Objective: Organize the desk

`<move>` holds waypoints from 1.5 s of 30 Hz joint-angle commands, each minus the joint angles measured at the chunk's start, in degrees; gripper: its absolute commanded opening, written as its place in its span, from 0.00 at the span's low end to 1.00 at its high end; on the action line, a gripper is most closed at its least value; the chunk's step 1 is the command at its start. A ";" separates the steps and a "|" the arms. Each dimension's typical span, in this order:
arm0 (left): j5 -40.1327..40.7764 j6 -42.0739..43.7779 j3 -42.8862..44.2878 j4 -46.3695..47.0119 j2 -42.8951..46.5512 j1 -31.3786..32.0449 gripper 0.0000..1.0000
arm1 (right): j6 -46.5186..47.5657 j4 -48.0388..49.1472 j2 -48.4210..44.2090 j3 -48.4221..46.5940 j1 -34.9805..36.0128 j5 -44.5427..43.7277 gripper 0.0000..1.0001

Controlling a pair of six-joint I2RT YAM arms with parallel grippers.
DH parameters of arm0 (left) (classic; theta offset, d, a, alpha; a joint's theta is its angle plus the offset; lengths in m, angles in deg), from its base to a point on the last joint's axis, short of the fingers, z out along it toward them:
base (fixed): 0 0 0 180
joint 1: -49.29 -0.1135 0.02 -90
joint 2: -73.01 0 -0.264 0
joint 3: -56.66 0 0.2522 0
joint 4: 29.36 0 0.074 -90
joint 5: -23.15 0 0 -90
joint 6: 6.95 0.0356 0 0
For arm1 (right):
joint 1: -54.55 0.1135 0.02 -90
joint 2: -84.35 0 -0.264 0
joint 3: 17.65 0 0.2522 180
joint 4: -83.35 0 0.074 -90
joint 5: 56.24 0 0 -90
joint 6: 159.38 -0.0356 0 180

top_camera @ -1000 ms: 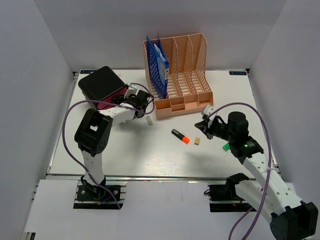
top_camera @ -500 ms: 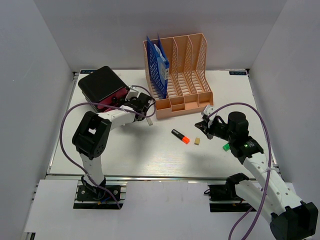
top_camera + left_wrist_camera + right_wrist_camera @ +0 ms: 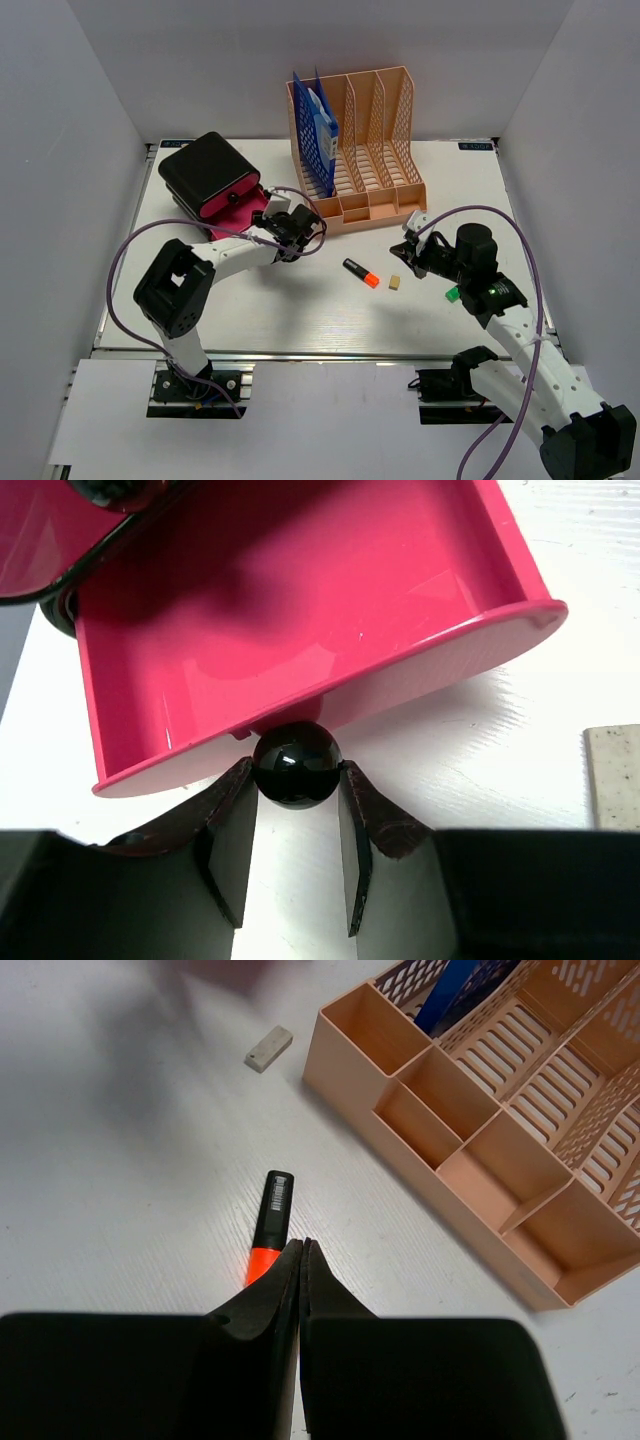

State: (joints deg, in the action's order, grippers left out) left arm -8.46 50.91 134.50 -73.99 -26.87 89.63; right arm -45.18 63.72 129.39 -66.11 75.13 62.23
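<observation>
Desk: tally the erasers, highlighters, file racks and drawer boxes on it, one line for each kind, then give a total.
Beige erasers: 2
Orange highlighter: 1
Peach mesh file rack: 1
Black drawer box: 1
Total on the desk: 5

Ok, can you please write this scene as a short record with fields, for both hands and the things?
left hand: closed on the black knob
pink drawer: open, visible part empty
right hand: shut, holding nothing, near the orange highlighter
desk: beige eraser lies loose near the highlighter
file rack: blue folder in left slot
</observation>
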 commanded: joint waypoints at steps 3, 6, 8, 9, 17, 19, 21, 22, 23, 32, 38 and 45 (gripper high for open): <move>-0.91 -6.00 0.70 -3.48 3.98 0.27 0.67 | 0.23 1.65 -1.27 0.77 -0.28 -0.26 0.00; -2.05 -6.00 1.67 -4.98 5.65 0.88 0.77 | 0.40 1.65 -1.35 0.86 -0.54 -0.08 0.00; -2.84 -5.22 1.67 -4.73 7.23 1.49 0.78 | 0.40 1.65 -1.27 0.95 -0.45 0.18 0.03; -3.89 -3.99 1.49 -4.03 9.24 1.50 0.78 | 0.40 1.56 -1.27 0.95 -0.45 0.18 0.05; -16.98 1.73 -2.46 1.77 20.59 4.48 0.72 | 0.75 1.47 -1.00 1.04 -0.45 0.62 0.10; -22.23 2.69 -4.47 4.40 22.96 4.49 0.55 | 0.84 1.47 -0.92 1.12 -0.45 0.54 0.11; -26.29 3.05 -5.71 6.69 23.85 5.01 0.15 | 1.02 1.56 -0.74 1.21 -0.63 0.80 0.12; -28.31 3.14 -6.24 7.92 23.76 5.01 0.06 | 1.11 1.56 -0.74 1.21 -0.45 0.80 0.12; -30.94 2.96 -6.33 9.85 22.89 5.62 0.03 | 1.02 1.47 -0.74 1.30 -0.63 0.89 0.12; -29.45 -6.35 4.39 3.71 4.17 5.99 0.30 | 1.11 1.74 -1.00 1.48 -0.98 0.18 0.12; -28.43 -6.44 5.36 5.56 1.10 5.45 0.50 | 1.37 1.65 -1.18 1.48 -1.16 0.45 0.12; -24.29 -8.64 5.01 7.23 -2.95 4.93 0.58 | 1.37 1.47 -1.27 1.48 -1.16 0.36 0.12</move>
State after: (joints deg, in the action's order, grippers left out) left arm -35.47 44.04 138.63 -67.79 -28.31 94.98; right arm -44.69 63.66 128.91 -64.56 74.17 62.40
